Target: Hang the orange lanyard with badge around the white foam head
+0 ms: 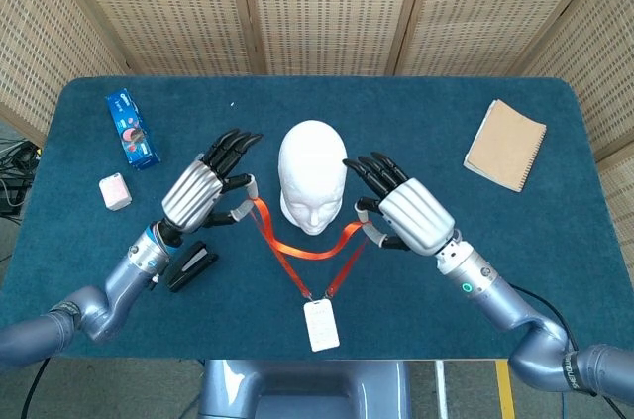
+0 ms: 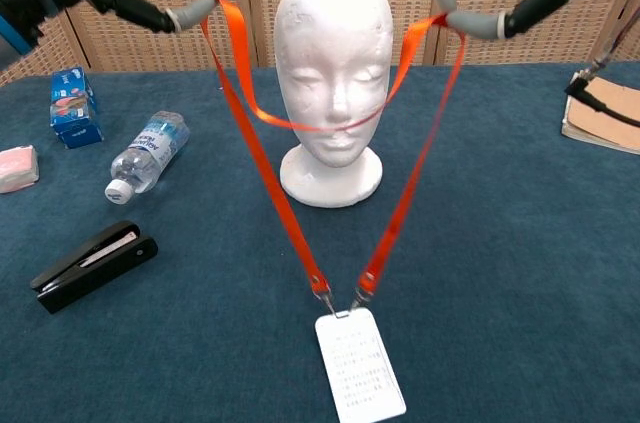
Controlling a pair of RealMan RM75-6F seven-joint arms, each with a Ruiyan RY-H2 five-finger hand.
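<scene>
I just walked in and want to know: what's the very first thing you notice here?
The white foam head stands at the middle of the blue table. An orange lanyard is stretched in front of its face, held up by the left hand and right hand, one on each side. Its white badge dangles low in front.

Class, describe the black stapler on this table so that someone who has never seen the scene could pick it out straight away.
Start at the white foam head in the middle of the blue table. Look toward the robot's left, past the clear water bottle lying on its side; nearer the front edge lies the stapler. It is the only black thing there, long and low, with a pale strip along its top.
</scene>
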